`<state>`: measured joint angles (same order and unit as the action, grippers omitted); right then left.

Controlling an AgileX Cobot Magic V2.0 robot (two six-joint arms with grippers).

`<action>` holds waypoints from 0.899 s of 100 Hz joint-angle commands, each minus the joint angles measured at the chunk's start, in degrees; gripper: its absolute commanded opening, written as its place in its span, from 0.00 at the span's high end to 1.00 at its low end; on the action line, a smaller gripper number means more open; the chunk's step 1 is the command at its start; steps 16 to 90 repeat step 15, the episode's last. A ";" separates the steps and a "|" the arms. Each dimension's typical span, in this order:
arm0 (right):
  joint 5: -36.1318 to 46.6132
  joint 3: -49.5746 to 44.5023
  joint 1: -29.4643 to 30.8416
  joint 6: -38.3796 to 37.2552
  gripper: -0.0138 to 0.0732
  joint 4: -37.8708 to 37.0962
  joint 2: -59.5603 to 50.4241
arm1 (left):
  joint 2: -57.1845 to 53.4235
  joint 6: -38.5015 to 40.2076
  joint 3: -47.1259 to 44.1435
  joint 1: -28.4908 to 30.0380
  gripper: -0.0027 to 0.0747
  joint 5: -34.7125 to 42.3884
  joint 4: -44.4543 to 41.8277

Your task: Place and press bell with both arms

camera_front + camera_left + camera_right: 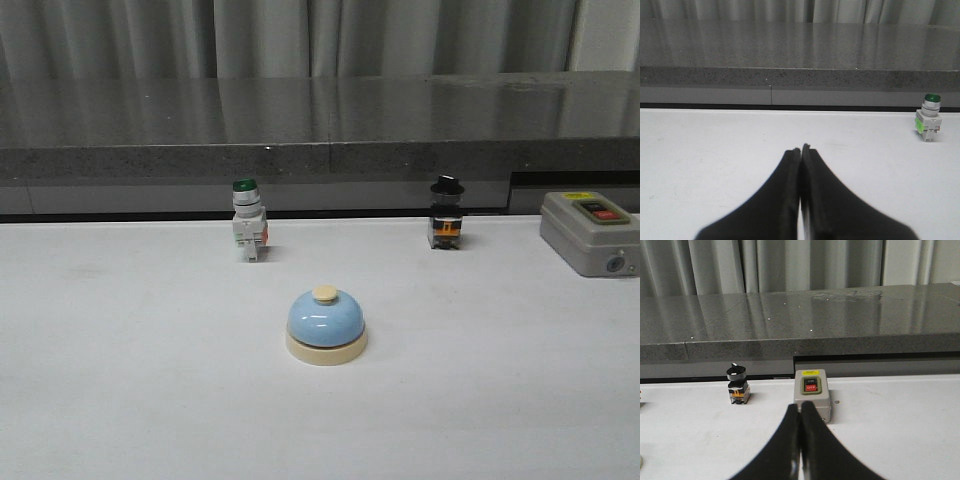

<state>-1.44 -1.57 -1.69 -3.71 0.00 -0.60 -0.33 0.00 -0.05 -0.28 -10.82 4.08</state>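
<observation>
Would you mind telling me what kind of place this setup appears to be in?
Probably a robotics test bench: a plain white table against a grey curtain, holding only a bell, loose industrial switches such as the grey button box, and shut grippers.

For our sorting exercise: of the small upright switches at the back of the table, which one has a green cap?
The white-bodied switch, standing left of the bell. The other upright switch, to the right, has a black knob and dark body.
</observation>
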 commanded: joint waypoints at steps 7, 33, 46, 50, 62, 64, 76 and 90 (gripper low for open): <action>4.65 0.90 0.27 0.08 0.91 -0.63 -1.09 | -1.70 0.48 -2.47 0.04 0.99 4.64 0.14; 4.65 0.90 0.27 0.08 0.91 -0.63 -1.09 | -1.70 0.48 -2.47 0.04 0.99 4.64 0.14; 4.65 0.90 0.27 0.08 0.91 -0.63 -1.09 | -1.70 0.48 -2.47 0.04 0.99 4.64 0.14; 4.65 0.90 0.27 0.08 0.91 -0.63 -1.09 | -1.70 0.48 -2.47 0.04 0.99 4.64 0.14; 4.65 0.90 0.27 0.08 0.91 -0.63 -1.09 | -1.70 0.48 -2.47 0.04 0.99 4.64 0.14; 4.65 0.90 0.27 0.08 0.91 -0.63 -1.09 | -1.70 0.48 -2.47 0.04 0.99 4.64 0.14; 4.65 0.90 0.27 0.08 0.91 -0.63 -1.09 | -1.70 0.48 -2.47 0.04 0.99 4.64 0.14; 4.65 0.90 0.27 0.08 0.91 -0.63 -1.09 | -1.70 0.48 -2.47 0.04 0.99 4.64 0.14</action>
